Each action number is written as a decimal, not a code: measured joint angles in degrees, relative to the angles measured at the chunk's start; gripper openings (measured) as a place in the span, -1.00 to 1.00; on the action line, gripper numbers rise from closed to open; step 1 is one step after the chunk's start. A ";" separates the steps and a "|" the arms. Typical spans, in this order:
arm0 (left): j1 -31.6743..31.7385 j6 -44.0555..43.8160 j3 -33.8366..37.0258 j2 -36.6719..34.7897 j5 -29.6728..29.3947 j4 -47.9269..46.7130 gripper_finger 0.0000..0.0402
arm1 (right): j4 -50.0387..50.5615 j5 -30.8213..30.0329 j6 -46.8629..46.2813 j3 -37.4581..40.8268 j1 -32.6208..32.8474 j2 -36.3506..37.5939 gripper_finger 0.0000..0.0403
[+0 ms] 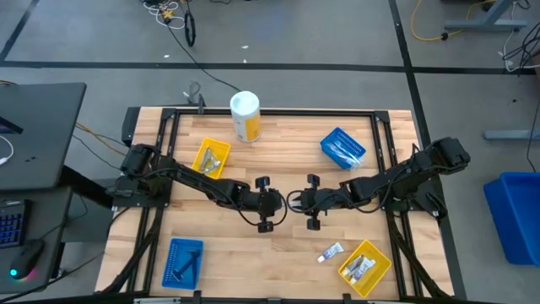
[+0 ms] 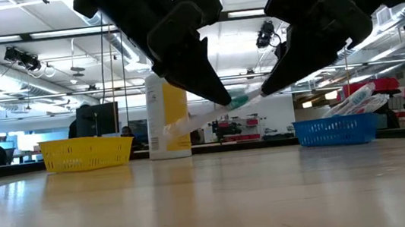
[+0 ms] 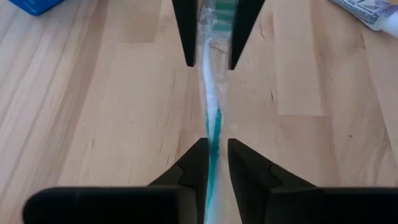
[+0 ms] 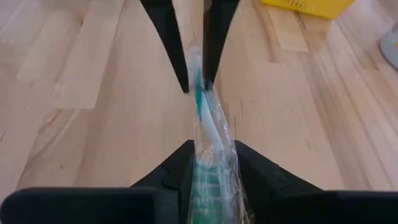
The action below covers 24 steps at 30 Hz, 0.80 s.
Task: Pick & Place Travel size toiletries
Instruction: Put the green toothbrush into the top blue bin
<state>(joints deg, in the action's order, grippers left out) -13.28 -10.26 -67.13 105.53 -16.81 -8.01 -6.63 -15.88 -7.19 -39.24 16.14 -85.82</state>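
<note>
Mid-bench handover in progress, I'd judge; both grippers meet tip to tip over the bench [image 1: 278, 253] centre, well above the wood per the low view.

Wrapped toothbrush [image 2: 221, 110] spans the gap between them; long axis runs gripper to gripper, along the bench's left-right line, tilted slightly with the teal head end higher.

Left gripper [image 3: 212, 148]: jaws closed on the handle end; right gripper [image 4: 211, 149]: jaws closed on the teal head end, wrapper bunched between them. Both clamp the same item, so neither arm is nearer.

Next move hinges on which one lets go; pulling along the axis with both clamped would stretch the wrapper.

Room: bench under the grippers is bare; blue basket [image 1: 342, 146] back right, yellow basket [image 1: 212, 158] back left, yellow canister [image 1: 245, 116] behind; loose tube [image 1: 330, 252] and another yellow basket [image 1: 364, 266] front right; blue basket [image 1: 182, 260] front left.
</note>
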 joint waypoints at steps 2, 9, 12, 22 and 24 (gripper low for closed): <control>-0.01 -0.07 0.00 -0.02 -0.05 0.10 -0.63 | 0.84 0.00 -0.94 0.00 0.00 0.00 -0.50; 0.00 -1.14 0.00 -0.02 -0.34 0.17 -0.52 | 4.10 0.03 -4.63 0.00 0.04 0.01 -0.50; -0.02 -1.14 0.00 -0.02 -0.89 0.17 -0.48 | 5.51 0.02 -6.03 0.00 0.07 0.03 -0.50; 0.00 -1.14 -0.02 -0.02 -3.75 0.17 -0.46 | 15.99 -2.13 -6.97 0.01 0.07 8.25 -0.50; 0.00 -1.12 -0.02 -0.02 -3.73 0.13 -0.46 | 20.86 -4.28 -6.94 0.02 0.04 11.90 -0.50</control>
<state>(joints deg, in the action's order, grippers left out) -13.28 -11.38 -67.16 105.51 -20.53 -7.88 14.23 -20.16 -14.13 -39.23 16.19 -73.93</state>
